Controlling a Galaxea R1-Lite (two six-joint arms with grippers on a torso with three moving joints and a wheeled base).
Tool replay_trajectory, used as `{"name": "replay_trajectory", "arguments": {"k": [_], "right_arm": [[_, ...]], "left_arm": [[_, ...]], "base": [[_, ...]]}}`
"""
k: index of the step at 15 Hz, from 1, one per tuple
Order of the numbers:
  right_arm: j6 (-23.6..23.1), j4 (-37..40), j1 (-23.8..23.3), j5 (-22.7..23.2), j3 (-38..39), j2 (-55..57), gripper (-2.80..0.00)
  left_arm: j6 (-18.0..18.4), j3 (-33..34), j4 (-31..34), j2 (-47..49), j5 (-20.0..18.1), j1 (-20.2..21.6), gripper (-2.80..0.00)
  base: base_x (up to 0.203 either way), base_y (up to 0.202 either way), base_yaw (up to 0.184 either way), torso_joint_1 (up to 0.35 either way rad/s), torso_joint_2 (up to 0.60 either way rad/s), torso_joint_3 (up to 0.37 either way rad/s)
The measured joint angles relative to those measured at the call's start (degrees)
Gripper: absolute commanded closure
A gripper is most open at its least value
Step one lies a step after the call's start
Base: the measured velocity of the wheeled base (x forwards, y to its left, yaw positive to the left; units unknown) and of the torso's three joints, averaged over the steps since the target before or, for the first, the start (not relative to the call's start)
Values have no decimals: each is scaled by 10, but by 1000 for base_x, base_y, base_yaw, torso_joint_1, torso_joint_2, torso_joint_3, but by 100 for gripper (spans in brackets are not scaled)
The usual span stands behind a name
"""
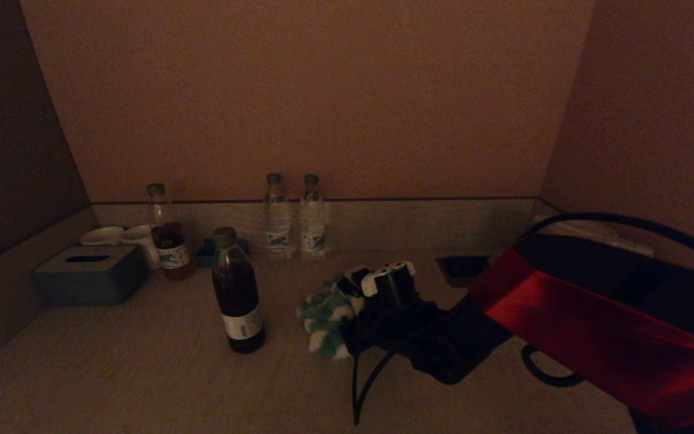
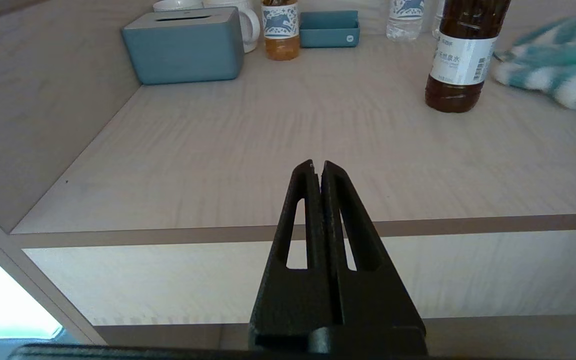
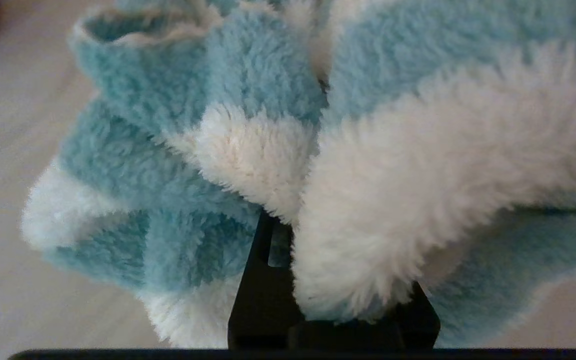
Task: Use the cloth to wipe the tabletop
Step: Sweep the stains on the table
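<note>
Right end effector [image 1: 347, 295] clamped on the bunched cloth [image 1: 325, 322], which rests on the counter [image 1: 142, 374] just beside the brown bottle [image 1: 237, 290]; wiping looks underway, most surface left; left end effector [image 2: 317, 167] closed, parked off the edge.

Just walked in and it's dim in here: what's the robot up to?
It is wiping the tabletop. The right end effector is shut on the striped cloth, bunched on the surface beside a dark bottle. The left end effector is shut on nothing and hangs at the table's front edge.
</note>
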Motion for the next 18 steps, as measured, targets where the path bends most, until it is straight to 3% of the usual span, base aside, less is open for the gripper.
{"name": "replay_trajectory", "arguments": {"k": [7, 18], "right_arm": [[2, -67, -18, -1, 157, -91, 0], [9, -183, -88, 0, 315, -144, 0]], "left_arm": [[0, 0, 0, 0, 0, 0, 0], [0, 0, 0, 0, 0, 1, 0]], "base": [[0, 0, 0, 0, 0, 0], [0, 0, 0, 0, 0, 0]]}}
